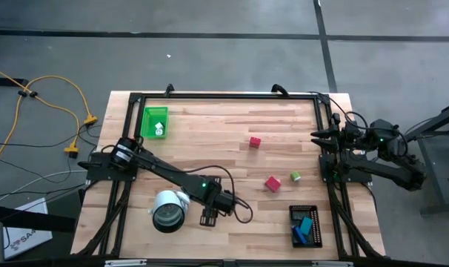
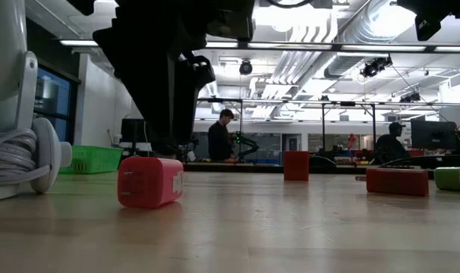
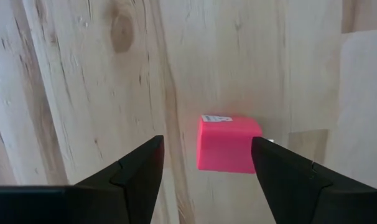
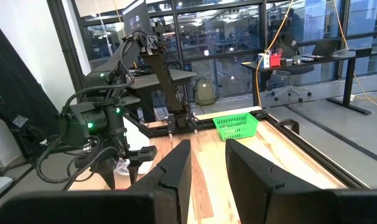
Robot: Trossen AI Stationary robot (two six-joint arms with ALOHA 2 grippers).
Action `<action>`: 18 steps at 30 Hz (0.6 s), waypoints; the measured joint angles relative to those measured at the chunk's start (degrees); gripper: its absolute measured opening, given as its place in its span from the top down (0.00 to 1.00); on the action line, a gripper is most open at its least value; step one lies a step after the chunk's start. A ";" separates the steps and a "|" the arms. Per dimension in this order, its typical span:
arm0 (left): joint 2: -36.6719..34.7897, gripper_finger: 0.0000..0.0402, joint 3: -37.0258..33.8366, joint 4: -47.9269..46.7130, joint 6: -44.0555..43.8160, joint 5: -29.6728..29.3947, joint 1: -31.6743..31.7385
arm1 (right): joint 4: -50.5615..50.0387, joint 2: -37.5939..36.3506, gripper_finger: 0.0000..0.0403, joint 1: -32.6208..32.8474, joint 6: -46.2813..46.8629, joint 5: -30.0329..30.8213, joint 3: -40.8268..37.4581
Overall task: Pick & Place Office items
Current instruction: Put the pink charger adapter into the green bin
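L gripper [image 3: 204, 165] is down low over the near-middle of the table, jaws spread wide, w/ a red block [image 3: 228, 143] lying between the fingertips and a touch ahead of them. No contact that I can see; both fingers stand clear of its sides. Low view shows that block [image 2: 149, 182] resting flat on the wood under the dark arm. So either it's just set down or about to be grabbed; can't say which from here. If it's a pick, next move calls for easing down so the pads bracket the block, then closing square on its two sides.

R gripper [image 4: 207, 165] waits at the far-right edge, fingers close together, nothing between them.

Outward: big white-and-grey device [image 1: 167, 211] just left of the L gripper. Two more red blocks [image 1: 255, 142] [image 1: 273, 183] mid-table, green cube [image 1: 295, 176] just beside the nearer one. Black tray [image 1: 306, 226] near-right holds blue and teal bits; green tray [image 1: 155, 122] far-left holds a white bit.

Surface: pale wood planks [image 1: 210, 148], black frame round it. Room: open workshop, glass walls, ceiling ducts, two people [image 2: 222, 136] at benches far back.
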 joint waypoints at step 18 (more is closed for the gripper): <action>1.36 0.42 -0.02 0.01 -1.67 3.69 -0.24 | -0.02 0.00 0.78 -0.01 0.00 0.00 0.00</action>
